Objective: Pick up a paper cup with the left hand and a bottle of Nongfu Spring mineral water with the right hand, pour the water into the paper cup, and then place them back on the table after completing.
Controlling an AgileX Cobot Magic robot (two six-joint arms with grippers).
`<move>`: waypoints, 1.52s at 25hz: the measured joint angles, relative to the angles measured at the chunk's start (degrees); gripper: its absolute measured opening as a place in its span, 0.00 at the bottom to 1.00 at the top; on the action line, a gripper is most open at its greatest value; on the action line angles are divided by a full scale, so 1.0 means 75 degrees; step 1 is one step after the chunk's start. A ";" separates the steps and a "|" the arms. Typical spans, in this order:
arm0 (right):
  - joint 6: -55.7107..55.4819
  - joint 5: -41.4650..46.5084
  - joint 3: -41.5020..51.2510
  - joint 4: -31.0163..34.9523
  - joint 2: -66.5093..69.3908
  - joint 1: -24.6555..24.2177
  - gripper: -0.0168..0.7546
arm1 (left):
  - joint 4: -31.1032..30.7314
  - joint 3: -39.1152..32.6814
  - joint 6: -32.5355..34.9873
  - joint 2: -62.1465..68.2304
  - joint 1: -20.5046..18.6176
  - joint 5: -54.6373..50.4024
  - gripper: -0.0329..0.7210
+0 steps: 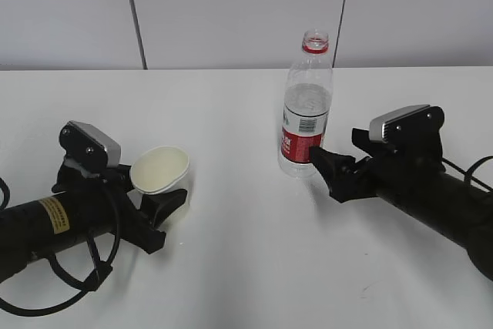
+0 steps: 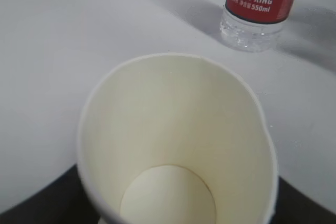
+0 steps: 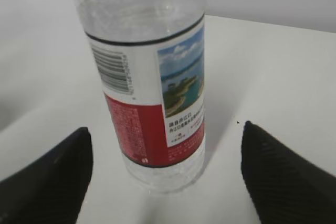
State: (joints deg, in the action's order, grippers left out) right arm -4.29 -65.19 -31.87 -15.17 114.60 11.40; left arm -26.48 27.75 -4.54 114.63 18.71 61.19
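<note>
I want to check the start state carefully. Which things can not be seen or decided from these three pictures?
- Bottle top: cut off by the upper edge in both wrist views.
- Water level: unclear through the clear plastic.
- Right hand: far finger hidden in the exterior view.

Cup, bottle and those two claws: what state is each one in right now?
Paper cup: empty, tilted, held between the left gripper's fingers.
Bottle: upright on the table, cap off, partly filled with water.
Left gripper: closed on the paper cup.
Right gripper: open, fingers just short of the bottle, not touching.
</note>
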 joint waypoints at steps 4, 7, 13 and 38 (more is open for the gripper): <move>0.0000 -0.0018 -0.0237 -0.0069 0.0043 0.0000 0.88 | 0.0000 0.0000 0.0000 0.0000 0.0000 0.0000 0.62; 0.0000 -0.0018 -0.0429 -0.0177 0.0055 0.0000 0.88 | 0.0000 0.0000 0.0000 0.0000 0.0000 0.0000 0.62; 0.0000 -0.0035 -0.0803 -0.0417 0.0480 0.0000 0.88 | 0.0000 0.0000 0.0000 0.0000 0.0000 0.0000 0.62; -0.0018 -0.0035 -0.2207 -0.0884 0.1586 0.0000 0.82 | 0.0000 0.0000 0.0000 0.0000 0.0000 0.0000 0.62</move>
State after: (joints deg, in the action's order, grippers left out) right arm -4.43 -65.45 -48.42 -21.79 126.49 11.40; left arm -26.48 27.75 -4.54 114.63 18.71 61.19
